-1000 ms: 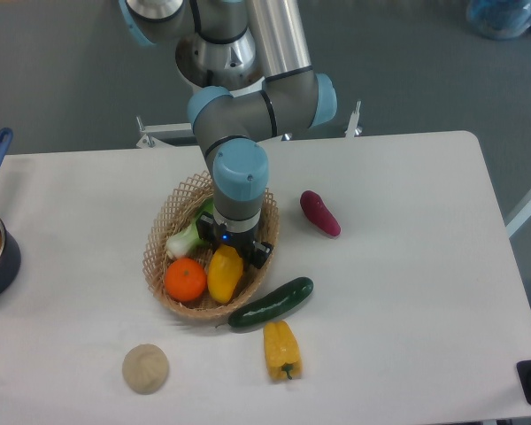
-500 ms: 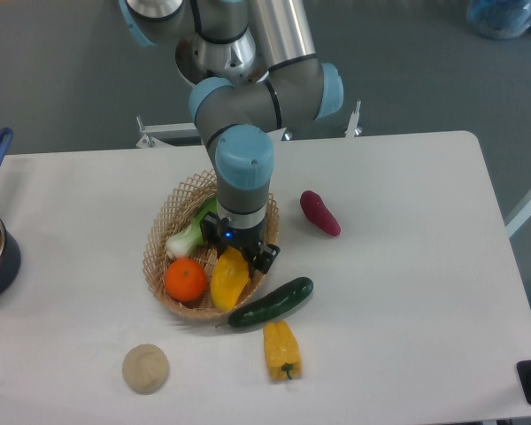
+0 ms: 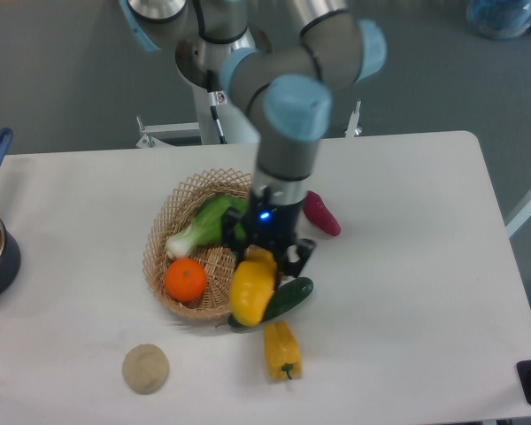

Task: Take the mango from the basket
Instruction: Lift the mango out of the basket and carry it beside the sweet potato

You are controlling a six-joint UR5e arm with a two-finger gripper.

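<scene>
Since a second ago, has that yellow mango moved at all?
Yes. The mango, held by the gripper, has risen and shifted right, off the basket floor, now overlapping its right rim.

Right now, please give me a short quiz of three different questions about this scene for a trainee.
1. True or false: the mango hangs from the hand, clear of the basket floor.
2. Which fruit remains inside the basket? A) orange B) yellow pepper C) cucumber
3. Fill in: the purple vegetable lies on the ____.

Key: 1 true; 2 A; 3 table.
</scene>
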